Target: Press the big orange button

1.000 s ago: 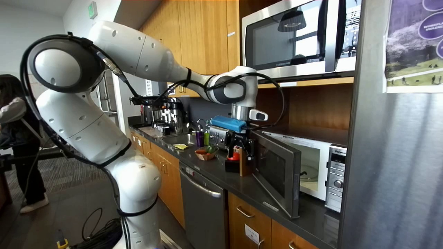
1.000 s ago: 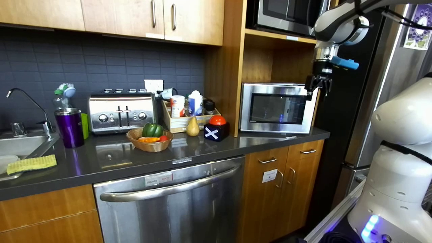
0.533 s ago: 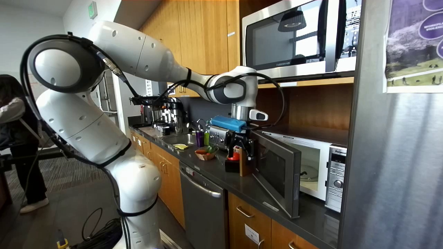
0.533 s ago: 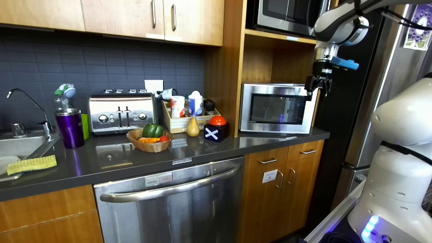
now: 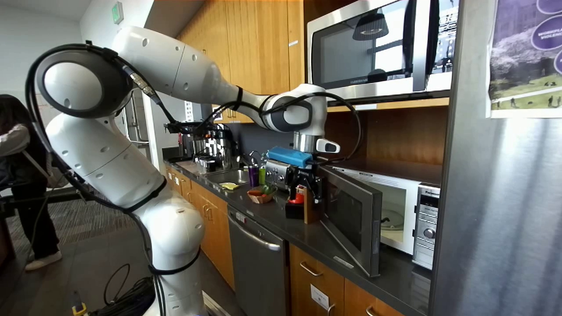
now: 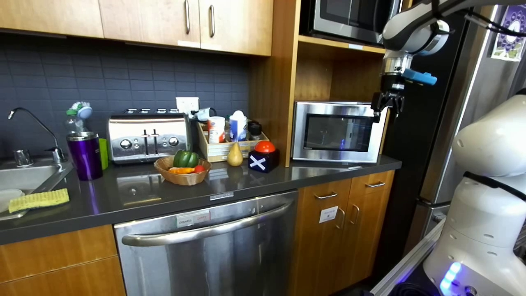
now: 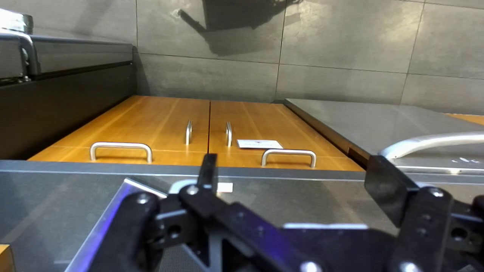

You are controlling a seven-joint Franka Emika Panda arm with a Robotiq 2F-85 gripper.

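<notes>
On the worktop point(image 6: 230, 185) we see the button point(image 6: 264, 146), an orange-red dome topping a black box point(image 6: 269, 161), just beside the pear point(image 6: 235, 155) and near a basket point(image 6: 181, 178) of vegetables point(image 6: 185, 158). Behind the pear stands a wooden tray point(image 6: 215, 152). In the wrist view, our gripper point(image 7: 295, 170) has its jaws spread wide. In both exterior views it hangs near the open door point(image 5: 351, 215) of the microwave point(image 5: 411, 206); we judge it well apart from the button

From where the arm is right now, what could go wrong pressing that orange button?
The hand might clip the open microwave door near it, or the wooden panel beside the orange button. Its spread fingers could straddle the button instead of pressing it. Overshooting could topple the pear.
</notes>
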